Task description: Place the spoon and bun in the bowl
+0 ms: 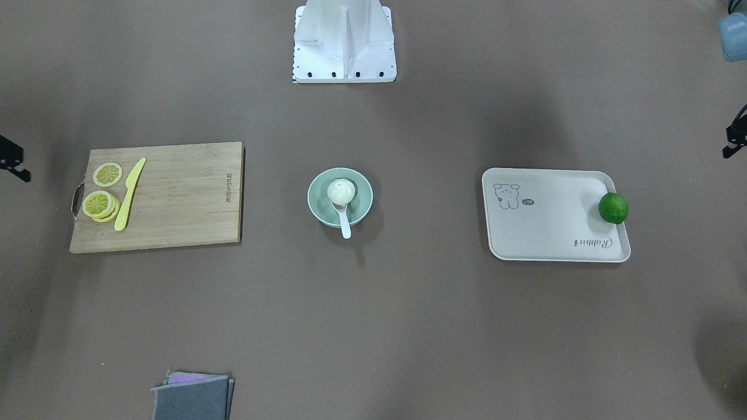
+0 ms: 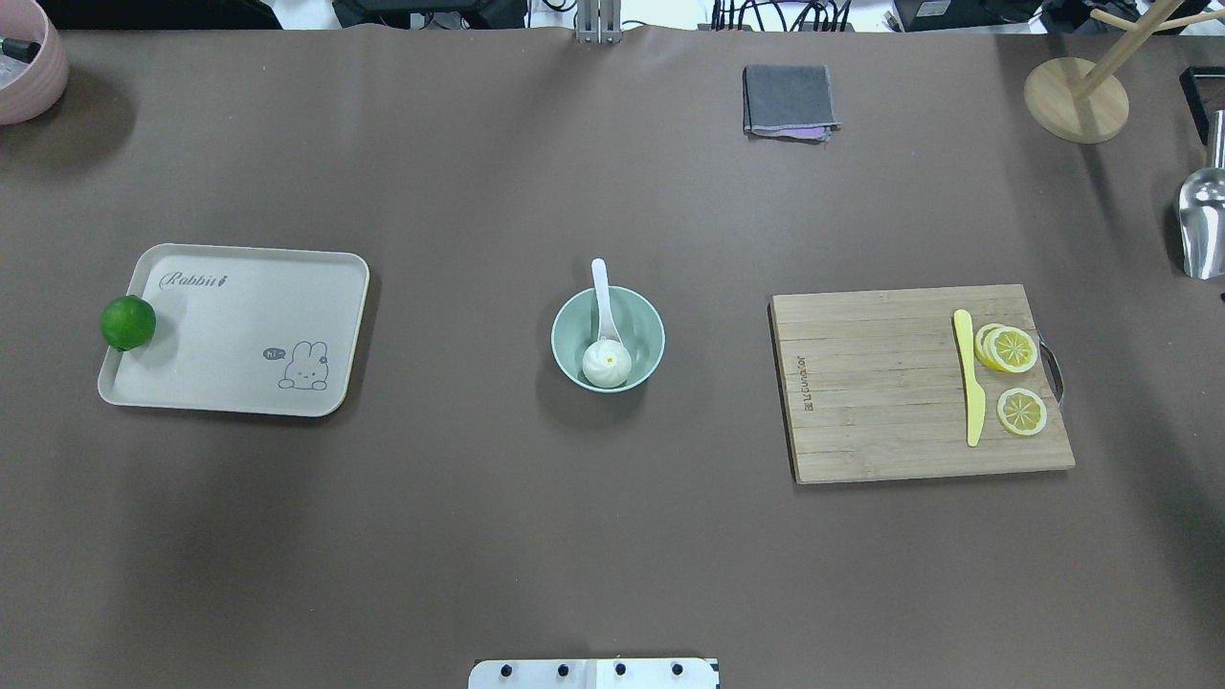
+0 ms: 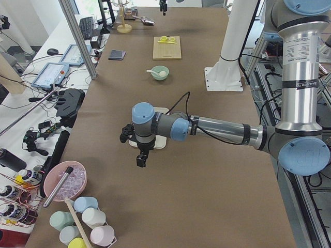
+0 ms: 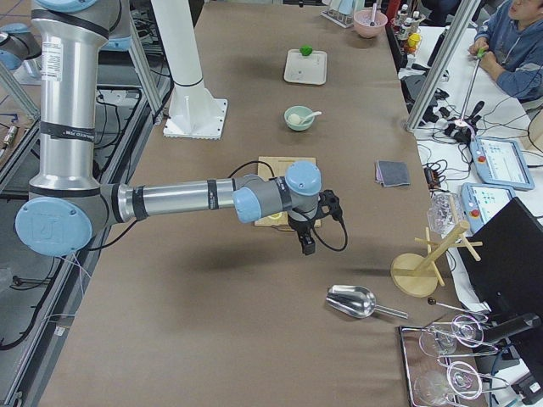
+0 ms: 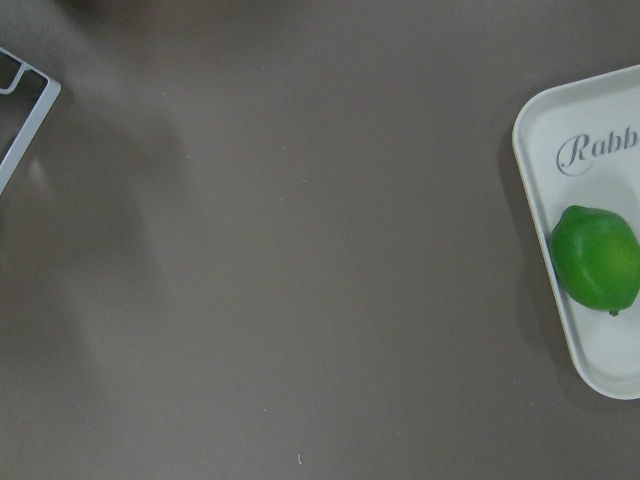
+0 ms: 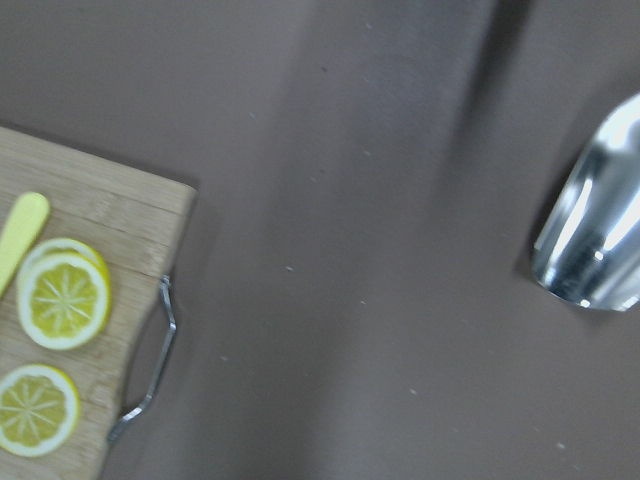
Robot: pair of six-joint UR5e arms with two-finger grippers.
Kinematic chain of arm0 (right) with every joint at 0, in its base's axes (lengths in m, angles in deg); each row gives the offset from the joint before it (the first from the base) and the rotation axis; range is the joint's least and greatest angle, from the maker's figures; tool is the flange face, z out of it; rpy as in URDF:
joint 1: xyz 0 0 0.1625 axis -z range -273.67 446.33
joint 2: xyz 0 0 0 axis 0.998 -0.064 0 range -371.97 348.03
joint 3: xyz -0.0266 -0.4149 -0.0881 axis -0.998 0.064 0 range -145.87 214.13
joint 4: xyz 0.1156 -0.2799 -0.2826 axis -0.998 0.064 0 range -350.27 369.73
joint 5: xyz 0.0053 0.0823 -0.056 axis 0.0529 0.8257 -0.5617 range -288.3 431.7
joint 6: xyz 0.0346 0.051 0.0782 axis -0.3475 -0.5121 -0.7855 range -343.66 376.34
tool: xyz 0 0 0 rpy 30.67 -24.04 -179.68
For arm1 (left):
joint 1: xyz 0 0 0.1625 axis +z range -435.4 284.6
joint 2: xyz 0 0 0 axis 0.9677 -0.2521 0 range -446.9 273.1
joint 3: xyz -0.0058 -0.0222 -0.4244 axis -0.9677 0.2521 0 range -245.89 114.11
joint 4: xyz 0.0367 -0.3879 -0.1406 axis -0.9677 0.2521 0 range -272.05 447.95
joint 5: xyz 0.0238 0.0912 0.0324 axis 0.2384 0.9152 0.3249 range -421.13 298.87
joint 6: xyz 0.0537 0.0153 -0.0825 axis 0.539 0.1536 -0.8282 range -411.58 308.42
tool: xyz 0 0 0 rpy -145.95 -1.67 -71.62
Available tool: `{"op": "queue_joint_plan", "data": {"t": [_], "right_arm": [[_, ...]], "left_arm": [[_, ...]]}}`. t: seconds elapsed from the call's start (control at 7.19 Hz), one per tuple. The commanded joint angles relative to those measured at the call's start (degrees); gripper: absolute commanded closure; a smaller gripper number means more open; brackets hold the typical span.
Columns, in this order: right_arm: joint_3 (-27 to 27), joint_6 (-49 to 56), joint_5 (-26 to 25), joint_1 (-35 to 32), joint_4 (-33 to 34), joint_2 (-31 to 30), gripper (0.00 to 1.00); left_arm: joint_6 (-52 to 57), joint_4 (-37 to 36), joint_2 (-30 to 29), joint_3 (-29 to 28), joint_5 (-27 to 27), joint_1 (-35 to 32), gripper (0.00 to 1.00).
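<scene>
Bench (image 2: 478, 526): brown cover, and everything you need is in the middle band.

Left end effector (image 3: 140, 161): it hangs fingers-down above the bench, at the tray's outer end. Fingers too small to read, so you cannot tell if it is released or clenched.

Right end effector (image 4: 305, 246): it hangs over the bench, past the board's handle end. Same problem here, state cannot be told.

Board (image 2: 880, 383): on the robot's right, carrying lemon slices (image 2: 1014, 349) and a yellow knife (image 2: 971, 383).

Tray (image 2: 239, 325): on the robot's left, well apart from the bowl.

Bowl (image 2: 643, 321): centre of the bench, upright, between tray and board.

Spoon (image 2: 601, 287): scoop down in the bowl and touching the bun. The handle leans over the rim, on the side away from the robot.

Bun (image 2: 607, 365): in the bowl, on the robot's side.

Lime (image 2: 127, 322): at the tray's outer rim.
</scene>
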Motion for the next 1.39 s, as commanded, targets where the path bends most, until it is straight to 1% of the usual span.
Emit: {"op": "queue_joint_plan", "data": {"t": [0.0, 0.14, 0.28, 0.56, 1.11, 1.25], "right_arm": [[4.4, 6.5, -0.5, -4.7, 2.9, -0.4, 0.0], [5.5, 6.5, -0.4, -6.0, 2.9, -0.4, 0.0], [5.5, 6.5, -0.3, -6.7, 3.0, -0.5, 0.0], [5.5, 6.5, -0.3, -6.9, 2.9, -0.5, 0.0], [5.4, 6.5, -0.4, -6.9, 2.6, -0.5, 0.0], [5.4, 6.5, -0.4, -6.9, 2.6, -0.5, 0.0]], "left_arm": [[-0.2, 0.0, 0.5, 0.1, -0.1, -0.1, 0.02], [-3.7, -0.3, 0.3, 0.5, -0.2, -0.1, 0.02], [-6.9, 0.0, 0.2, 0.3, -1.4, 0.0, 0.02], [-7.1, -0.4, 0.3, -0.7, -2.7, 0.0, 0.02], [-6.5, 0.0, 0.3, -0.8, -2.8, 0.1, 0.02], [-6.6, 0.0, 0.3, -1.7, -2.8, 0.1, 0.02]]}}
